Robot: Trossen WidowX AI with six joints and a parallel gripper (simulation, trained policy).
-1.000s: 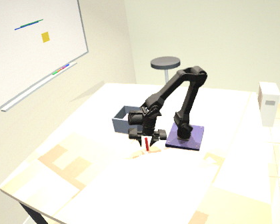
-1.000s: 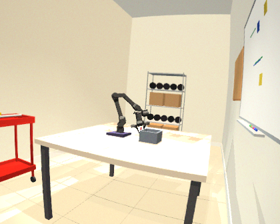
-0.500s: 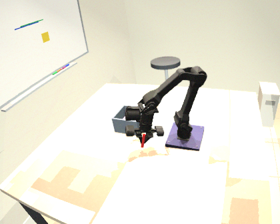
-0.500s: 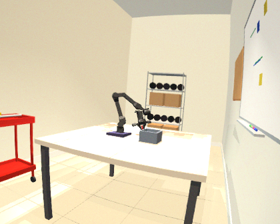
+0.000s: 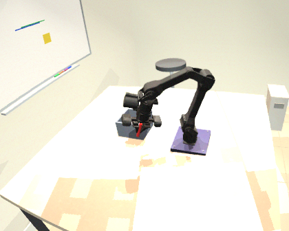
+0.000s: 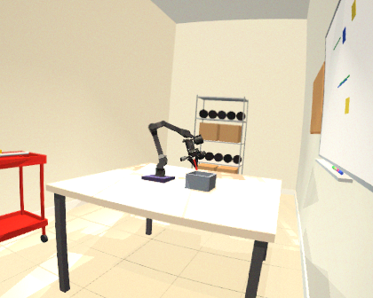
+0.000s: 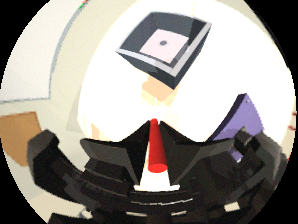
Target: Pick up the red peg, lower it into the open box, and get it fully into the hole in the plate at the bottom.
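Closest, in the wrist view, the gripper is clamped on the red peg, which slants out from the fingertips. Beyond its far end lies the open box; inside, a pale plate with a dark hole, apparently still needing the peg brought across and straightened.

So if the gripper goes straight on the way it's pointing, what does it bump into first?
Probably the table, beside the box, with the red peg touching first. How far down is hard to tell.
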